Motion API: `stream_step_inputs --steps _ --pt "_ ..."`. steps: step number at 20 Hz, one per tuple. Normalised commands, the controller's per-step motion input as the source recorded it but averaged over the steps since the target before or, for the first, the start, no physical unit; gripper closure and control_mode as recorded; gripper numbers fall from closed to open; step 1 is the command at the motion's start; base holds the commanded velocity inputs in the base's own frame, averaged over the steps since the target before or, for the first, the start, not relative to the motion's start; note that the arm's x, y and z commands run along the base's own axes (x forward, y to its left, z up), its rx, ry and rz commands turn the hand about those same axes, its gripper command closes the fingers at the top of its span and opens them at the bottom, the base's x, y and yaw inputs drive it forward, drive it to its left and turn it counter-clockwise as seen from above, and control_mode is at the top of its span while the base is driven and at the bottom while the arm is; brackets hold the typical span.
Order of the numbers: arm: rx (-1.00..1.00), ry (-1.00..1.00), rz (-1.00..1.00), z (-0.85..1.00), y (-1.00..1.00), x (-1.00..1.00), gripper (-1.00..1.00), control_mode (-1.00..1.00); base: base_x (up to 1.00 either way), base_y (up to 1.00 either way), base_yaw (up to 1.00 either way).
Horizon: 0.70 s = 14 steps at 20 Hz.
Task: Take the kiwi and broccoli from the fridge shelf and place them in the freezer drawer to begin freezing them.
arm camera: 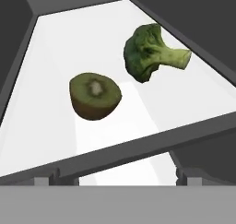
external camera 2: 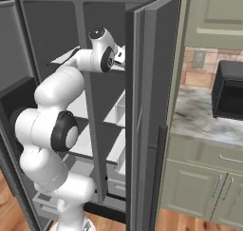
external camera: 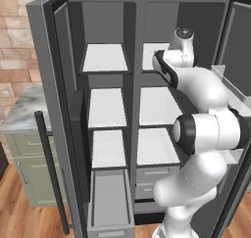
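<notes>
Kiwi (arm camera: 95, 96) and broccoli (arm camera: 150, 54) lie apart on the white shelf (arm camera: 55, 57); gripper (arm camera: 117, 179) open, holding nothing, just short of the shelf edge

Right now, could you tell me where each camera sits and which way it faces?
Left base view: behind the arm, left; faces the open fridge, freezer drawer pulled out.
Right base view: behind the arm, right; faces the same fridge past its door.
Hand view: on the hand, looks down at kiwi and broccoli on the shelf.
</notes>
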Motion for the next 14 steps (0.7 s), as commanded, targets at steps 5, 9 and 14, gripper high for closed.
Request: stream_step_inputs --steps 5,9,14 --pt "0.01 0.00 0.01 0.00 0.00 0.30 -1.00 -1.00 0.00 0.00 0.00" --pt "0.00 0.00 0.00 -0.01 0.00 0.31 -1.00 -1.00 0.00 0.00 0.00" --pt "0.00 0.00 0.00 -0.10 0.00 0.38 -1.00 -1.00 0.00 0.00 0.00"
